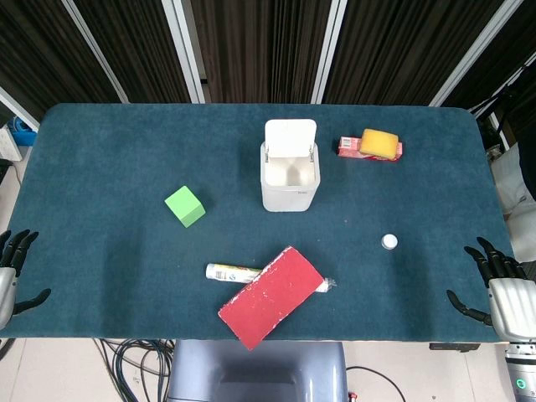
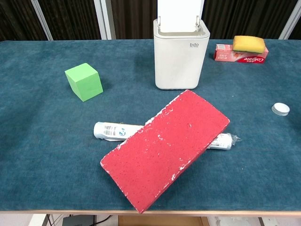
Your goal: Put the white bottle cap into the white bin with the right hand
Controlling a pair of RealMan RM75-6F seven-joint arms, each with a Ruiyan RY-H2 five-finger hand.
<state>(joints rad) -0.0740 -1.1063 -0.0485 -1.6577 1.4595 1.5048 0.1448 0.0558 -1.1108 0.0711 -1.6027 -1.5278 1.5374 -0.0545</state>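
A small white bottle cap (image 1: 389, 241) lies on the blue table right of centre; the chest view shows the cap (image 2: 281, 108) near its right edge. The white bin (image 1: 290, 175) stands upright mid-table with its lid flipped up and its mouth open, and appears as the bin (image 2: 181, 54) at the top of the chest view. My right hand (image 1: 501, 295) hovers at the table's front right corner, fingers spread, holding nothing, well right of the cap. My left hand (image 1: 10, 271) sits at the front left edge, fingers apart and empty. Neither hand shows in the chest view.
A red block (image 1: 270, 296) lies tilted over a white tube (image 1: 232, 272) near the front edge. A green cube (image 1: 185, 206) sits left of the bin. A yellow sponge (image 1: 379, 142) rests on a red toothpaste box (image 1: 350, 148) at the back right.
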